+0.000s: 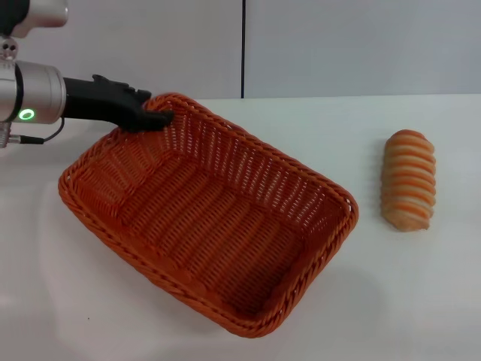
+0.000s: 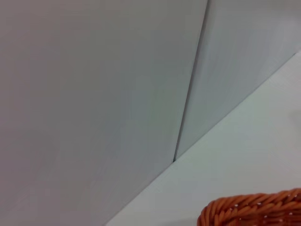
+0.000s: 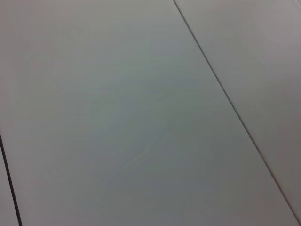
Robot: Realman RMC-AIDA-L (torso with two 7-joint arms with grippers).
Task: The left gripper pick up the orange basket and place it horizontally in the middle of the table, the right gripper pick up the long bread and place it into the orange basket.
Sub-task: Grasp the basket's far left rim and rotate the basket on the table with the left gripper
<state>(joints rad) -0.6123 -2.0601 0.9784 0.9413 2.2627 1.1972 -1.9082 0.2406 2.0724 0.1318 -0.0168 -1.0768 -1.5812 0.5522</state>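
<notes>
The orange basket (image 1: 210,218) sat empty and skewed on the white bench (image 1: 421,301). The left end effector (image 1: 146,116) reached in level from the left, its black fingers part open at the braided rim at the basket's far corner. The striped long bread (image 1: 408,180) lay apart, right of the basket.

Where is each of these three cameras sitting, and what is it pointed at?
Head view: on the robot's head, looking down at the table, the orange basket and the long bread; the left gripper shows at the basket's far rim.
Left wrist view: on the left arm, facing the wall; no fingers show, only a basket corner.
Right wrist view: on the right arm, facing bare panels; no robot parts.
Head and left wrist views share the basket.
</notes>
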